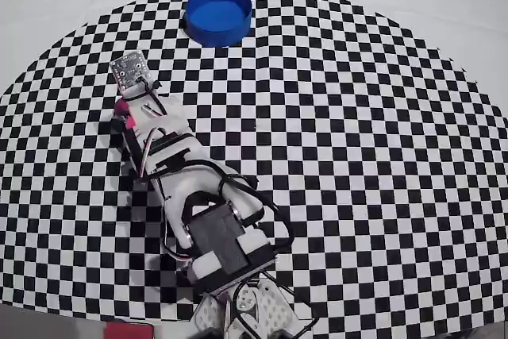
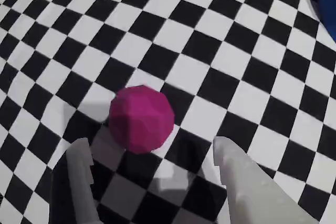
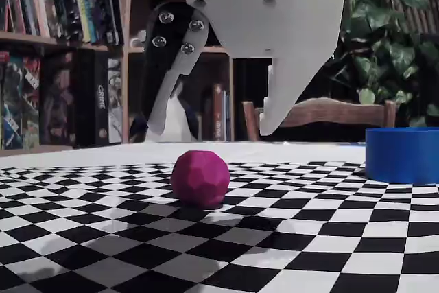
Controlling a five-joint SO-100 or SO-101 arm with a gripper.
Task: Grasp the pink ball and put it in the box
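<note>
The pincer (image 3: pixel 209 128) hangs partly open and empty directly above the pink ball (image 3: pixel 199 178), which rests untouched on the checkered worktop (image 3: pixel 329 238).

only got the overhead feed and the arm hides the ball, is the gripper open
observer: yes, in the fixed view the gripper is open, with one fingertip to each side of the ball.
operator: touching it
observer: no, both fingertips hang above the ball's top. It sits on the mat.
operator: centred
observer: not quite, in the wrist view the ball is nearer the left finger.
</note>
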